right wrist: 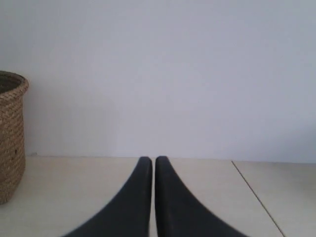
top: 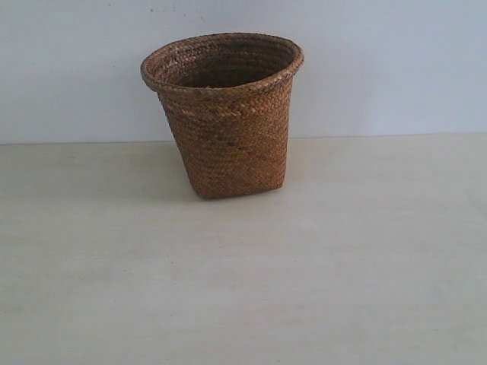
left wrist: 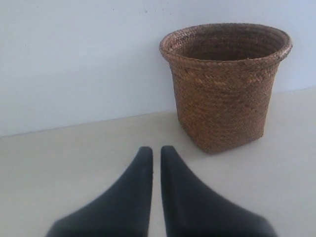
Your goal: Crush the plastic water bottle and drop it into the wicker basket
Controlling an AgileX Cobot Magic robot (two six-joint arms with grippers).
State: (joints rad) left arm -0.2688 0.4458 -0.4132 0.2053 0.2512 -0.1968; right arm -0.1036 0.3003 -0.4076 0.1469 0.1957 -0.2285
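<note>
Risk: blind reach tips wicker basket [top: 224, 114]; plastic water bottle unseen; left end effector [left wrist: 156, 150], right end effector [right wrist: 149, 160] closed, empty

Rough woven wicker basket [top: 228, 129]; smooth matt tabletop [top: 243, 289].

A pale table [top: 243, 289] meets a white wall [top: 76, 68].

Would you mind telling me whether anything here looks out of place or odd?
The wicker basket stands upright and undamaged on the table. One oddity: the plastic water bottle shows in no view, and the left hand and right hand are shut, empty.
</note>
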